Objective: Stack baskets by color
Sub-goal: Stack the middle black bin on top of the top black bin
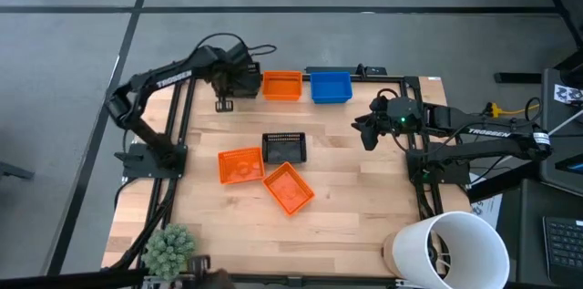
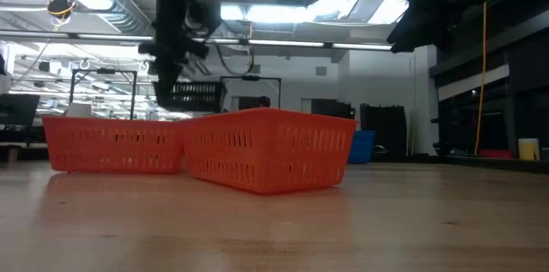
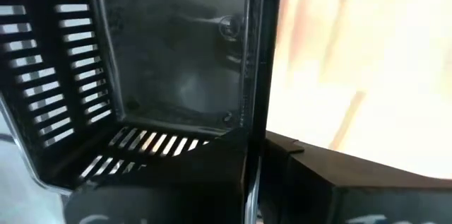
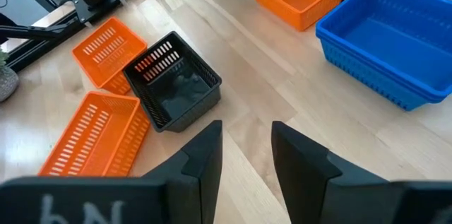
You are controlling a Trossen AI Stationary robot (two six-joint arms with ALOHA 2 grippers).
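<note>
Nearby, left gripper (image 1: 225, 82) clamps a black basket (image 3: 141, 75) beside orange basket (image 1: 281, 85); right gripper (image 4: 244, 155) hangs apart

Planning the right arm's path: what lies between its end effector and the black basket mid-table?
Bare wooden tabletop, per the high view, between right end effector and black mesh plastic basket.

At the table's (image 1: 364, 225) far edge an orange basket (image 1: 282, 86) sits just beside a blue basket (image 1: 331, 87). The left gripper (image 1: 224, 98) hangs near the orange one. Mid-table, a black basket (image 1: 283, 147) touches 2 more orange baskets (image 1: 241, 166) (one (image 1: 289, 188) lies skewed). The right gripper (image 1: 372, 134) hovers well apart from them.
</note>
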